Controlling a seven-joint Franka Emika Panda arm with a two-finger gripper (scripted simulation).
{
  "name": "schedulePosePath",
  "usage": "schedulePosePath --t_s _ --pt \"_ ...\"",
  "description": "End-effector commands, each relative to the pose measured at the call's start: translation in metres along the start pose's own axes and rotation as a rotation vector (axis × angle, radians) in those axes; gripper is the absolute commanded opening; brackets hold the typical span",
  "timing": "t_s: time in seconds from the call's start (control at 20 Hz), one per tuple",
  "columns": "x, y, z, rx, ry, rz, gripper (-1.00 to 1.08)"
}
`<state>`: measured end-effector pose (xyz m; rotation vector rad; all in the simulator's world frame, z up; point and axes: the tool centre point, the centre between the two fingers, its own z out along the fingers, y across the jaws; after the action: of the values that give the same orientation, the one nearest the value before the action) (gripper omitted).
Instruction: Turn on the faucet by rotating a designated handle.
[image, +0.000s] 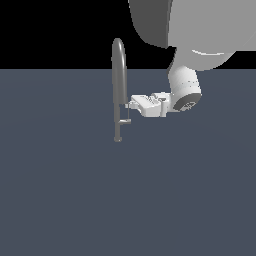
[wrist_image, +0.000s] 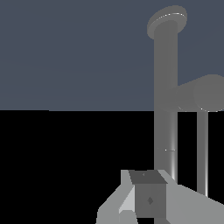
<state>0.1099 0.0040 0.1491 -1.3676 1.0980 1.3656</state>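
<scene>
- Claw (image: 126, 106) sits at the end of the 1 arm, reaching in from the exterior view's right and lying nearly level — its tip is right up against the faucet's stem, above the lever.
- Whether it is open or closed cannot be told: the exterior view shows the fingertips too small, and the wrist view shows only 1 finger (wrist_image: 148, 199) close to the lens, with no clear gap or clamp.
- Faucet (image: 119, 75) stands upright on the grey floor (image: 125, 200), a slim arched pipe with a small round foot; nothing else is near it.
- Handle (image: 125, 121) juts from the lower stem toward the exterior view's right, just below the claw's tip. A thin dark piece runs down from the tip to it, so contact looks likely, though it is not certain.
- In the wrist view the handle (wrist_image: 203, 93) shows as a thick stub crossing the stem, off to the side of the finger rather than between fingers.
- Judged from this, the approach is done — the claw is at the lever. The turn itself looks still to come; how far the handle has rotated cannot be read.
</scene>
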Motion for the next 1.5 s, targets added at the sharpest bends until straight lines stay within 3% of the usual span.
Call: schedulePosePath --t_s 0.0,1.45 --pt "-0.001 0.003 0.0 0.0 0.0 0.0 -1.0" --pt "-0.006 0.053 0.0 0.002 0.0 -0.001 -1.0"
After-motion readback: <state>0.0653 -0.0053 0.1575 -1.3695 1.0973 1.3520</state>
